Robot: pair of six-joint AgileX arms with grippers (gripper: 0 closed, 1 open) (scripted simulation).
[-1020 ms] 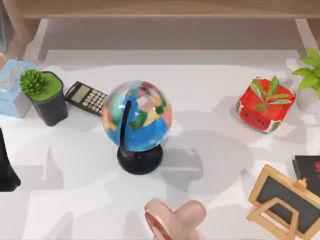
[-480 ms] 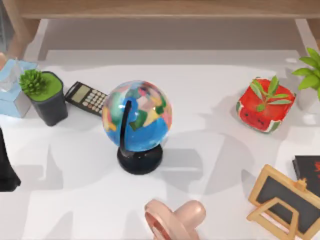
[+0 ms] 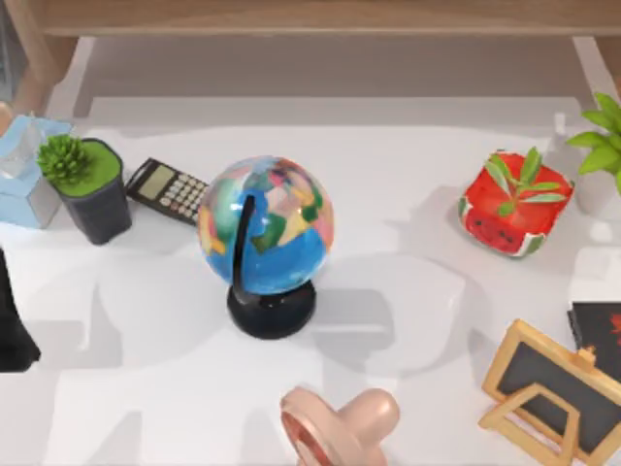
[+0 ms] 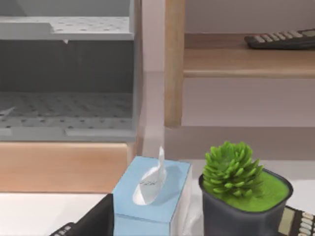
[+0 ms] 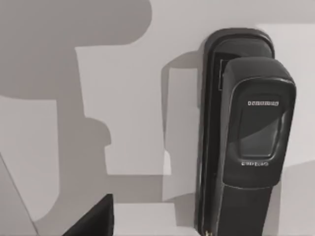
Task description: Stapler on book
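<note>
I have my right arm looking down on the black stapler (image 5: 246, 132), which lies flat on the white table (image 5: 123, 123) below and just beside the claw; whether that claw is wide or narrow I cannot tell. The book (image 3: 600, 328) sits at the table's right edge, behind the chalkboard easel (image 3: 548, 393). A skewed descent could knock the stapler away; carrying low could clip the easel. My left arm stays parked near the tissue box (image 4: 150, 194).

Two small markings on the stapler (image 5: 248, 132) are too blurred to read
</note>
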